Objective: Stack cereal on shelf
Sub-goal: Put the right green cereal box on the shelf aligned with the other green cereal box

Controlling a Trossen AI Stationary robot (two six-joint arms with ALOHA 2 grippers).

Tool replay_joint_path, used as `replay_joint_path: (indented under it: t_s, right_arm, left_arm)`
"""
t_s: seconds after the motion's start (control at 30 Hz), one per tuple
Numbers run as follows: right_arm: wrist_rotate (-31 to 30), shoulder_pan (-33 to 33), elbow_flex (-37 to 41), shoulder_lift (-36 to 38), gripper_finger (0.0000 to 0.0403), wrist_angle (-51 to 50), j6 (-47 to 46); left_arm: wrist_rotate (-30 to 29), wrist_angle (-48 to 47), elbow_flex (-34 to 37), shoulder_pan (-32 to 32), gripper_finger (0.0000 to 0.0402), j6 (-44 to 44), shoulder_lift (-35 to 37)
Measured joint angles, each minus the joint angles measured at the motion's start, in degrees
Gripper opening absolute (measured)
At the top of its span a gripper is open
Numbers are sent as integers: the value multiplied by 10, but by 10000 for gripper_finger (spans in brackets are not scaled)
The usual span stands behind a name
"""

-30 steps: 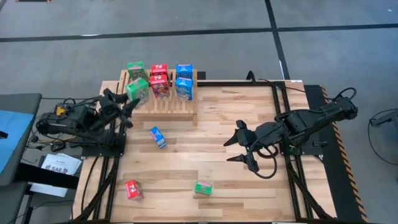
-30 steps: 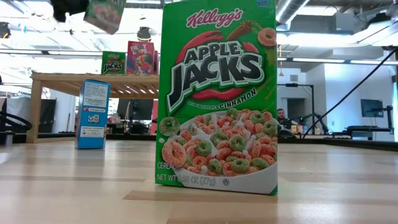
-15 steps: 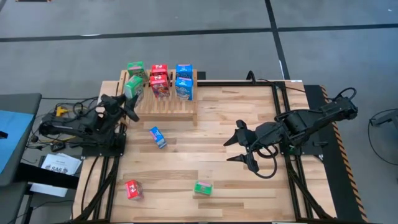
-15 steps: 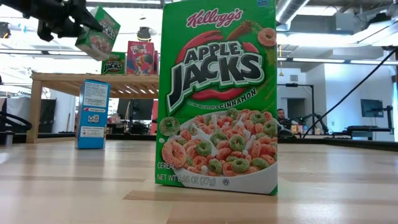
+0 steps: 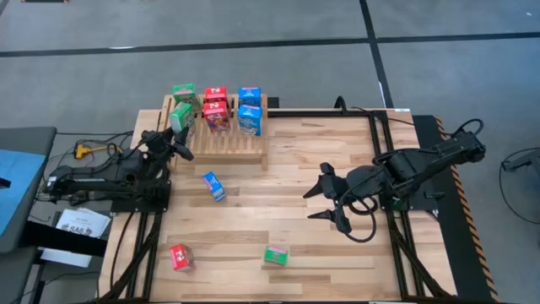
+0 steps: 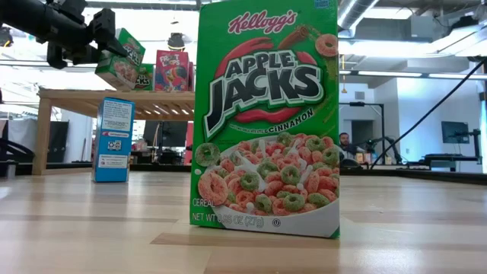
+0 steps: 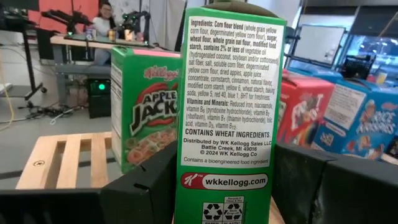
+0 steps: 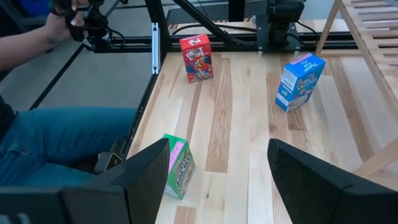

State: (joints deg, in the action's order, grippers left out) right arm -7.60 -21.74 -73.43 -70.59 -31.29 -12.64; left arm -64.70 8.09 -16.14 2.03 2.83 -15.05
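My left gripper [image 5: 175, 137] is shut on a green cereal box [image 5: 180, 117], which it holds in the air at the left end of the wooden shelf [image 5: 221, 142]. On the shelf stand a green box [image 7: 140, 106], two red boxes [image 5: 216, 112] and two blue boxes [image 5: 249, 118]. A blue box [image 5: 213, 186], a red box [image 5: 180, 257] and a green box [image 5: 275, 254] stand loose on the table. My right gripper [image 5: 327, 203] hangs open over the table's right half, touching nothing. My left gripper pinches the green box between its two fingers [image 7: 144, 186], one on each broad face, at the lower part [image 7: 224, 180] of the narrow ingredients side. The fingers come about level from the table's left. The box is lifted clear and tilted [image 6: 122, 57] above the shelf top.
The loose green box [image 6: 266, 122] stands close before the low camera and hides much of the table. A person's legs [image 8: 56, 137] and a hand [image 8: 59, 25] show beyond the table's near edge. Bare slats [image 7: 62, 162] lie at the shelf's left end.
My left gripper has come down toward the shelf's left end with the green box and has tipped toward level. The box, still lifted clear, hangs lower and nearer the shelved boxes than before. My right arm has kept still.
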Motion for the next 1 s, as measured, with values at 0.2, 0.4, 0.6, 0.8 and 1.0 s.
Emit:
replay_joint_path:
  t_s: [0.2,0.4,0.6,0.8,1.0]
  right_arm:
    - [0,0,0,0,297,0,7]
    - [0,0,0,0,297,0,7]
    - [0,0,0,0,297,0,7]
    - [0,0,0,0,297,0,7]
    - [0,0,0,0,297,-3,7]
  left_arm:
    - [21,5,0,42,190,15,0]
    - [63,5,0,72,190,40,-11]
    - [73,5,0,99,190,59,-52]
    - [73,9,0,115,190,70,-88]
    - [72,11,0,115,190,74,-93]
